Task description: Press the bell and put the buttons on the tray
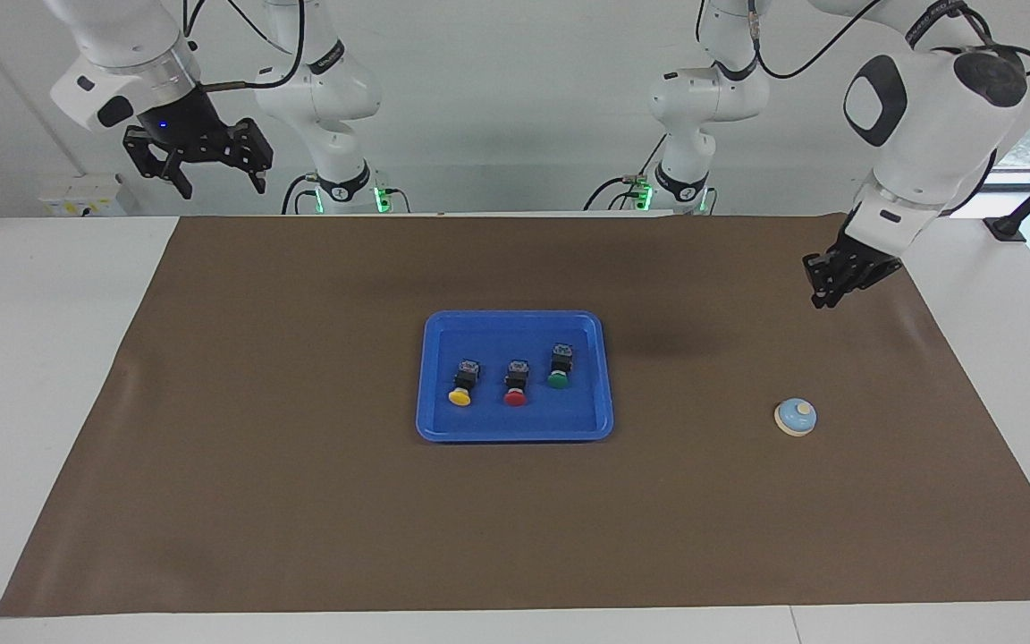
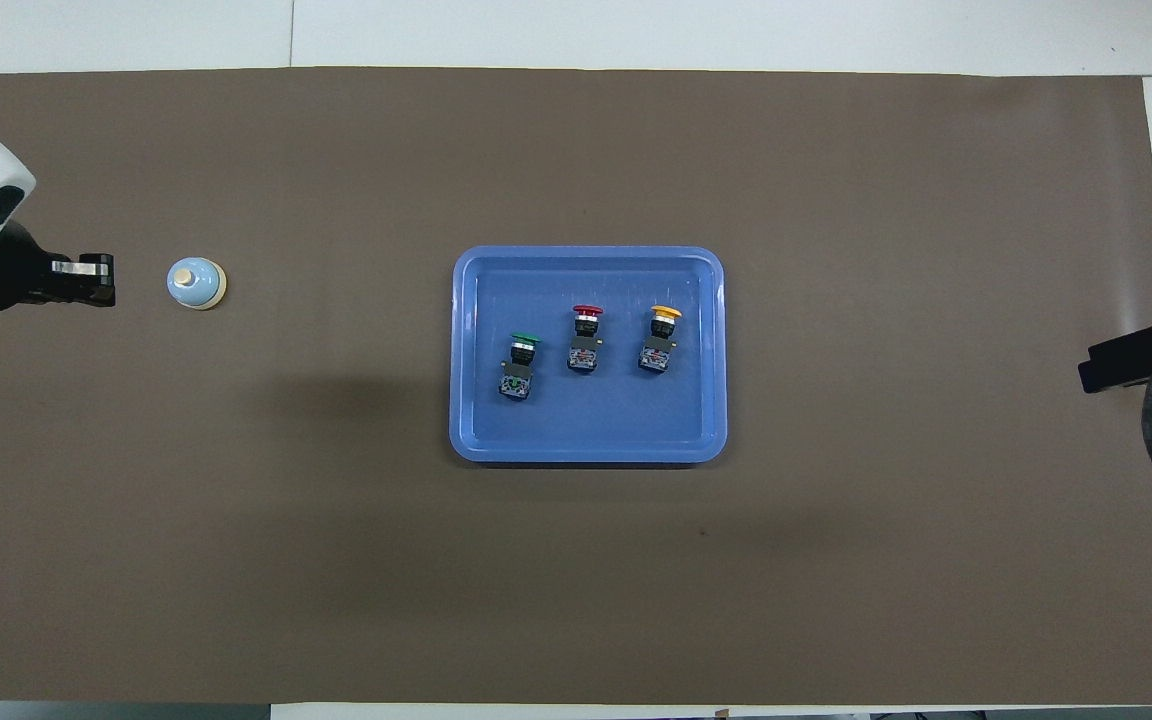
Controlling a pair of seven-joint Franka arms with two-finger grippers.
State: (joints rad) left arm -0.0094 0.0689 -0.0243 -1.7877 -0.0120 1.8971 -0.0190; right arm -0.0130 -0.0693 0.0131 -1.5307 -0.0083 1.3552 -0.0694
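The small light-blue dome bell (image 1: 795, 417) sits alone on bare brown mat (image 1: 300, 501); the left pincer (image 1: 823, 291) hangs over the mat, closed, empty; the right pincer (image 1: 218, 176) waits, raised, wide open.

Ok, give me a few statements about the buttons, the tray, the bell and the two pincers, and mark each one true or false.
1. All three buttons lie in the tray. True: the yellow button, the red button and the green button are inside it.
2. The bell sits in the tray. False: it stands on the brown mat, toward the left arm's end of the table.
3. The left pincer is shut and empty. True.
4. The left pincer is pressing the bell. False: it is up in the air, clear of the bell.
5. The right pincer holds the yellow button. False: it is open, empty, raised at the right arm's end of the table.
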